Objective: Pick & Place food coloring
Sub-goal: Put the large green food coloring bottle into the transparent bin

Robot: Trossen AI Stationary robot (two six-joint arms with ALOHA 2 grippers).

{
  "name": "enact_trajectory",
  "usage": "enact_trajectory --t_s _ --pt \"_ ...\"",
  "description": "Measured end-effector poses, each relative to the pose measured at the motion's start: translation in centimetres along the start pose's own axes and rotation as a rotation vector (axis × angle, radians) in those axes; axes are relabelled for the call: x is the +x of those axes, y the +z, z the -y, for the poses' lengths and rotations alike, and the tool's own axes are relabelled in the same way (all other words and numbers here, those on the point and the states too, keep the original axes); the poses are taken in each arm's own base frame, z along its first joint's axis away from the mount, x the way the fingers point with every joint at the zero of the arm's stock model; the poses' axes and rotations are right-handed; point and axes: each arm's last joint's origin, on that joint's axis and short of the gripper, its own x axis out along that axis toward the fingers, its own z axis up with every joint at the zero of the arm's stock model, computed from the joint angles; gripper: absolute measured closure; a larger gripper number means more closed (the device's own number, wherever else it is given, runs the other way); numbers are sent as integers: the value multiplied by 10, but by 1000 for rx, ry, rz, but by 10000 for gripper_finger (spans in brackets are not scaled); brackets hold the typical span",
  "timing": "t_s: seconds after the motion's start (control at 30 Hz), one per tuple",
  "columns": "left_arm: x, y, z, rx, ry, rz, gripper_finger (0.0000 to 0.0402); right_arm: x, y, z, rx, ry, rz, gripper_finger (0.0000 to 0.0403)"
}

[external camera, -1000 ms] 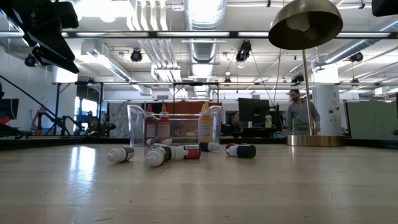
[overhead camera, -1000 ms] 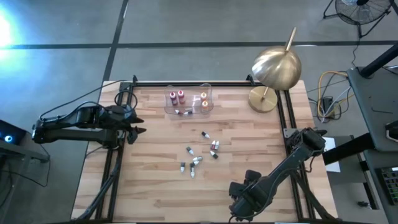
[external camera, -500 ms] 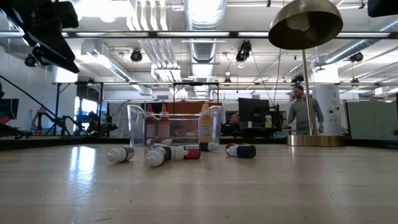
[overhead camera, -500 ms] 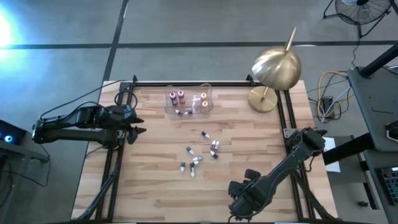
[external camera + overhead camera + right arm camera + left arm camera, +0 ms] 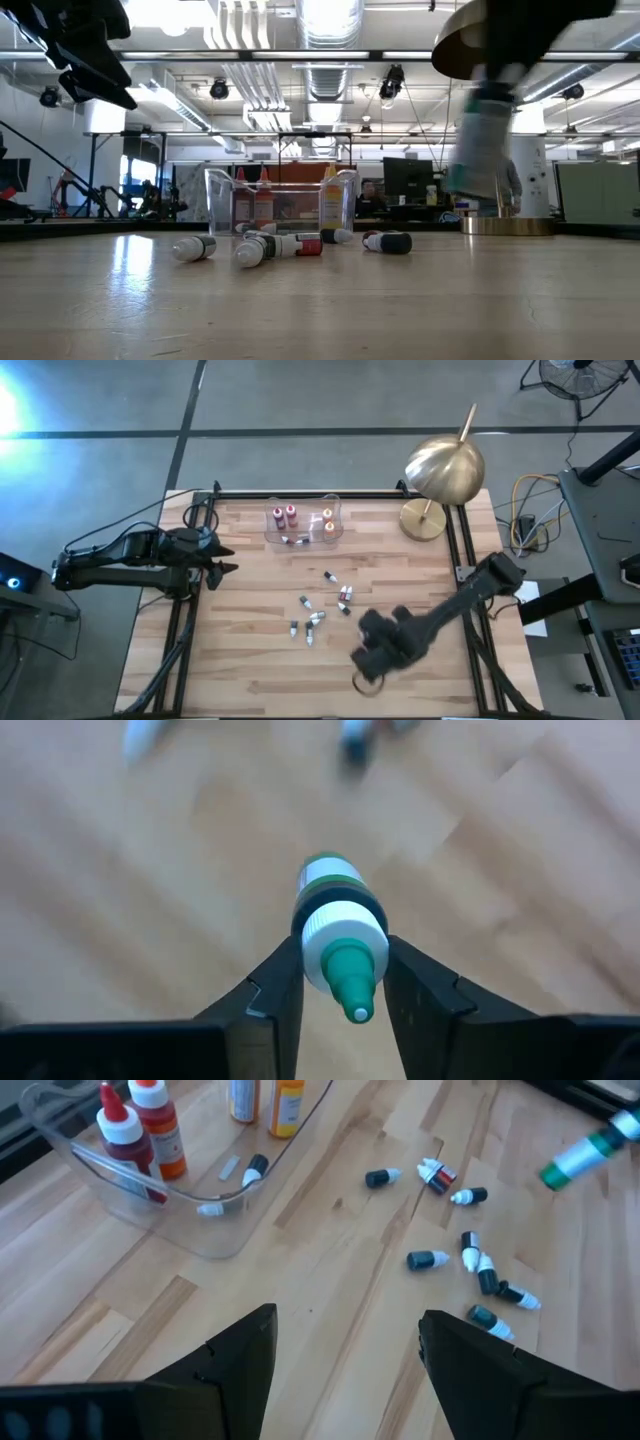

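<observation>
Moved: right pincer (image 5: 345,982) swung from tabletop (image 5: 250,660) edge toward tray (image 5: 304,523), clamped on green bottle (image 5: 338,925) for carrying.
Left pincer (image 5: 345,1350): apart, waiting beside tray.

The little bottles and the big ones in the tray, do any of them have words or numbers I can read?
No text can be read in any view.
Green bottle held in the right gripper: its white band shows no readable words.
Red bottles standing in the clear tray: no label text visible.
Small bottles lying on the table: too small to read.
The left gripper hangs open over the table and carries no writing.
</observation>
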Motion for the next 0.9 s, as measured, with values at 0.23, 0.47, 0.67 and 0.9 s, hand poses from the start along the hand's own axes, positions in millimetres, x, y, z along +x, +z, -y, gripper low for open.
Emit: enact_trajectory --t_s 0.23,0.47,0.67,0.9 --pt "0 1 1 -8 -8 9 184 -1 100 16 68 -24 229 297" --pt "0 0 1 -58 -41 -17 184 8 192 37 124 -69 278 297" --pt "0 -2 1 -67 -36 -39 184 6 253 53 189 -62 370 296" --pt "0 -2 1 -46 -37 -37 184 57 296 62 182 -31 214 296"
